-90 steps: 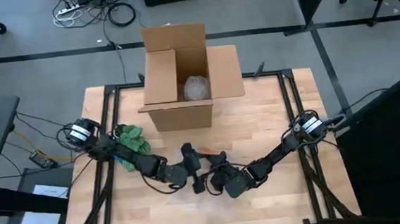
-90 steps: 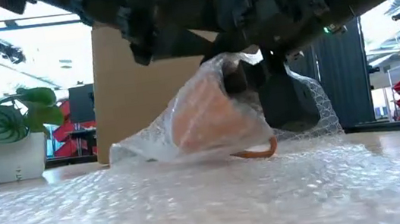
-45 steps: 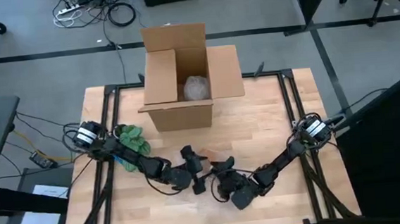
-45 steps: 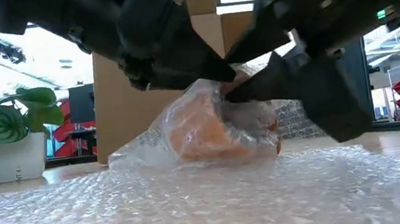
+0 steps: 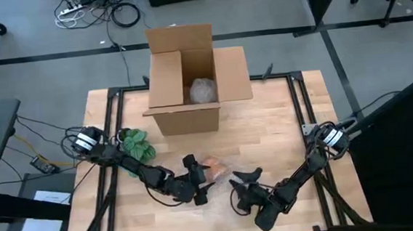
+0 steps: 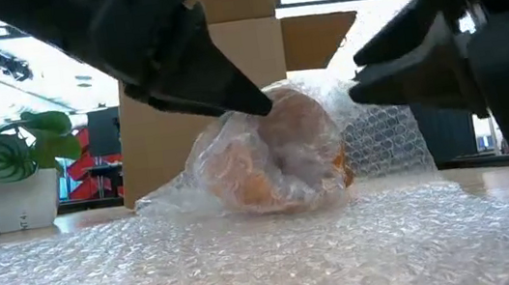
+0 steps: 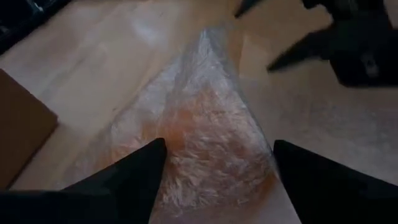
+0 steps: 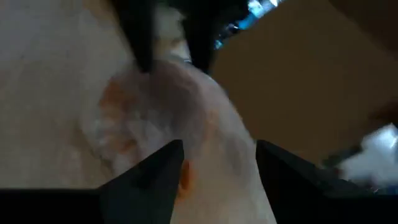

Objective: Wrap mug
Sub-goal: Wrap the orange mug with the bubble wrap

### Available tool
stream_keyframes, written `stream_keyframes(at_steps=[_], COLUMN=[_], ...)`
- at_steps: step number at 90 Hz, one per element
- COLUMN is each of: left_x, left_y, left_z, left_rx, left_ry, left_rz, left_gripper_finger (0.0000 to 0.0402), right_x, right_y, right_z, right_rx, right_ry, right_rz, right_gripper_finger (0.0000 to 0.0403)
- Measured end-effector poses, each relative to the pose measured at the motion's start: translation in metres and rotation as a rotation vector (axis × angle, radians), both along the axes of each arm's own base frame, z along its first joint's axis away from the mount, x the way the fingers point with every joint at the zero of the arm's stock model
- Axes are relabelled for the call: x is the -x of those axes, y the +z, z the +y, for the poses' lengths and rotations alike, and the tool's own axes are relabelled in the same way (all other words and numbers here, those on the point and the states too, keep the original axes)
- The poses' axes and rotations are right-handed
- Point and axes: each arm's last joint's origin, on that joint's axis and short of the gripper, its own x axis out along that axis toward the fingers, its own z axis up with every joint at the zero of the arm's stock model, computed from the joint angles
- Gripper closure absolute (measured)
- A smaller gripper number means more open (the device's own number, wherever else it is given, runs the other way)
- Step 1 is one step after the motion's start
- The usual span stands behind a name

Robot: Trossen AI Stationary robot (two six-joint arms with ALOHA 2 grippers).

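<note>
We see the orange mug [image 6: 280, 154], swathed in bubble wrap [image 6: 371, 138], lying at the centre of the low view on the wooden table [image 5: 279, 118]. The left gripper [image 5: 199, 180] sits against its left side, fingers apart; the right gripper [image 5: 244, 186], also spread, hangs lower right of it. A cardboard box [image 5: 196, 76] stands upper centre.

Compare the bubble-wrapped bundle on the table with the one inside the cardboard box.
The bubble-wrapped orange mug lies on the wooden table between both grippers; the pale wrapped bundle sits inside the open cardboard box, away from them. The mug shows orange through its wrap; the boxed bundle looks grey-white. Both are covered in clear bubble wrap.
</note>
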Motion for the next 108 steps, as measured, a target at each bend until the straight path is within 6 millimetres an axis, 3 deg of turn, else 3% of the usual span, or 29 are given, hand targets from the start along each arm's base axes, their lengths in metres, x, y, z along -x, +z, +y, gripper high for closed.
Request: stream_keyframes(at_steps=[12,32,42,52,71,93,108], left_x=[0.012,0.032,0.041,0.042,0.039,0.036,0.036], left_y=[-0.006,-0.02,-0.022,-0.022,-0.02,-0.02,-0.02], left_z=[-0.01,-0.018,-0.022,-0.023,-0.023,-0.021,-0.022], left_rx=[-0.047,-0.07,-0.05,-0.034,-0.017,-0.013,-0.004], left_ry=[0.004,0.03,0.06,0.073,0.086,0.095,0.097], left_rz=[0.055,0.167,0.197,0.187,0.148,0.14,0.131], left_gripper_finger=[0.0117,0.0117,0.0117,0.0117,0.0117,0.0117,0.0117], right_x=[0.01,0.035,0.046,0.047,0.019,-0.035,-0.06], right_y=[0.018,0.051,0.055,0.045,0.023,0.025,0.025], right_z=[-0.01,-0.045,-0.064,-0.077,-0.078,-0.064,-0.049], right_rx=[-0.27,-0.428,-0.536,-0.643,-0.691,-0.605,-0.543], right_ry=[0.001,0.012,0.032,0.053,0.146,0.296,0.34], right_rz=[-0.176,-0.241,-0.246,-0.214,-0.158,-0.092,-0.061], right_gripper_finger=[0.022,0.022,0.022,0.022,0.022,0.022,0.022])
